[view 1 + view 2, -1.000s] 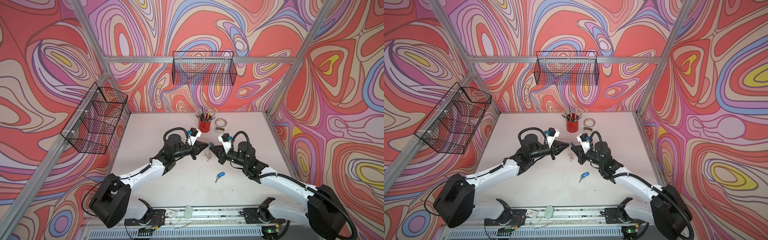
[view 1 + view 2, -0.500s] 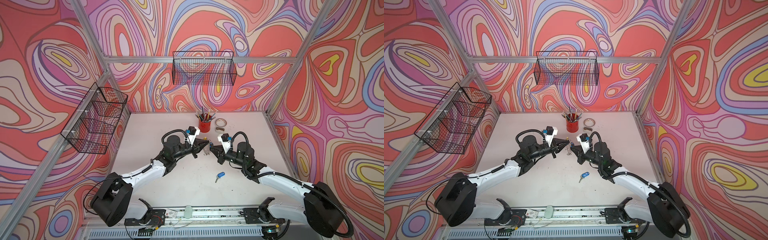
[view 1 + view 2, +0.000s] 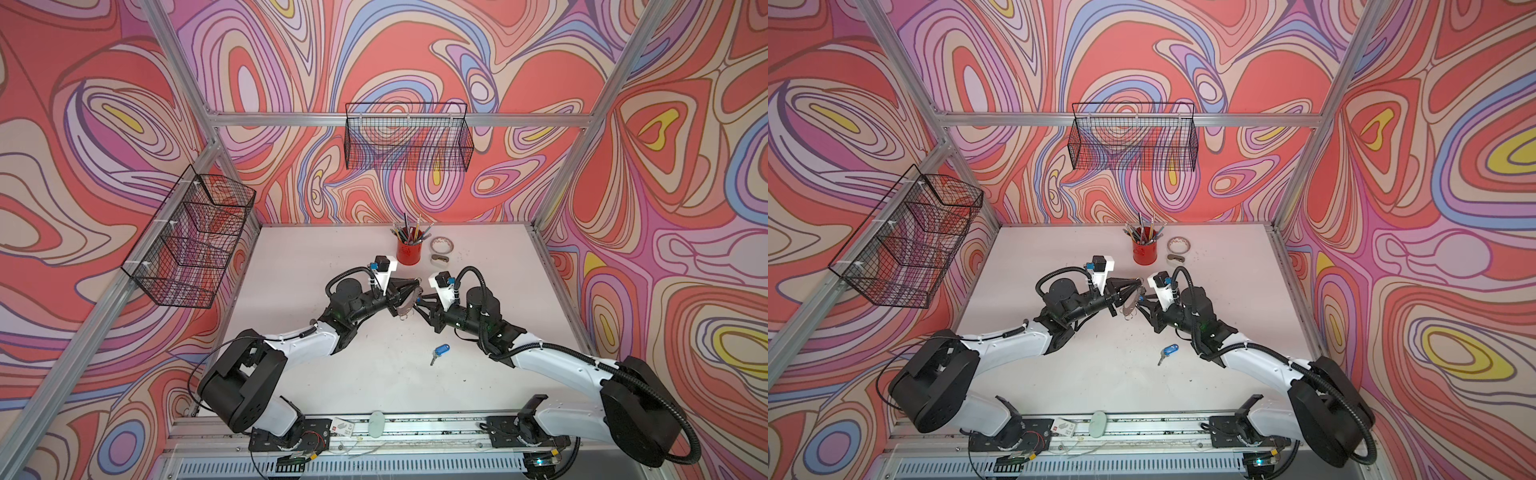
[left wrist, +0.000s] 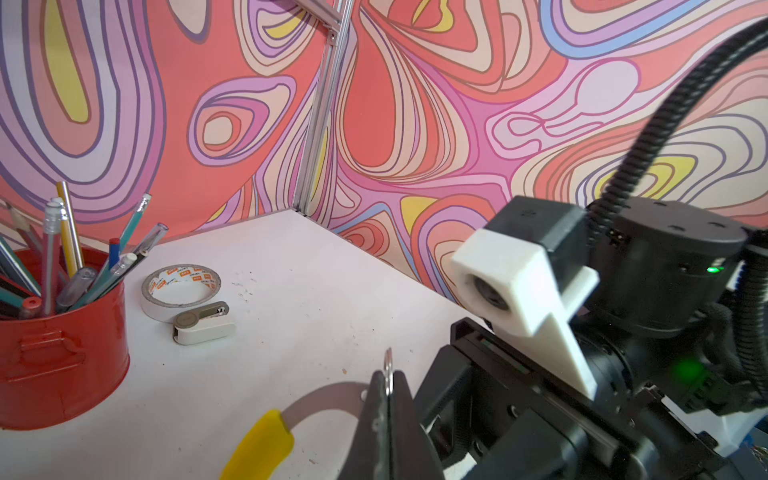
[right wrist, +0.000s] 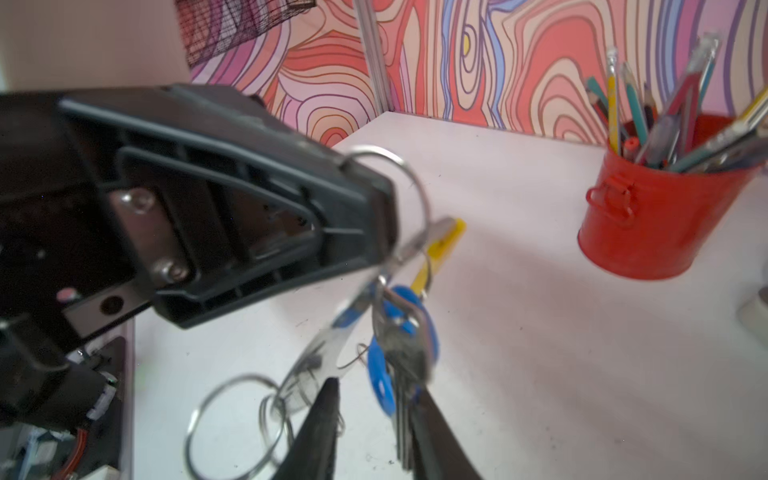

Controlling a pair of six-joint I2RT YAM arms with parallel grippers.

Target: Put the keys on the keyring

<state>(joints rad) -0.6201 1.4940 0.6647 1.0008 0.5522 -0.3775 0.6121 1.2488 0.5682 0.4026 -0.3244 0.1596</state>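
Above the tabletop (image 3: 332,257), my left fingers (image 4: 380,401) are clamped shut on the keyring (image 4: 324,401). My right fingers (image 5: 324,411) stand parted around one blue-tagged key (image 5: 405,357) hanging from it. The other key (image 3: 440,351) lies on the tabletop, well apart.

Pen cup (image 3: 409,254) behind, left tabletop (image 3: 297,259) seemingly free

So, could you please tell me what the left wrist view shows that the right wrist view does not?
Only left wrist: the right arm's camera. Only right wrist: a blue-tagged key hanging by the keyring. Both: the red cup, the keyring's yellow segment, and the left hand shut on the keyring.
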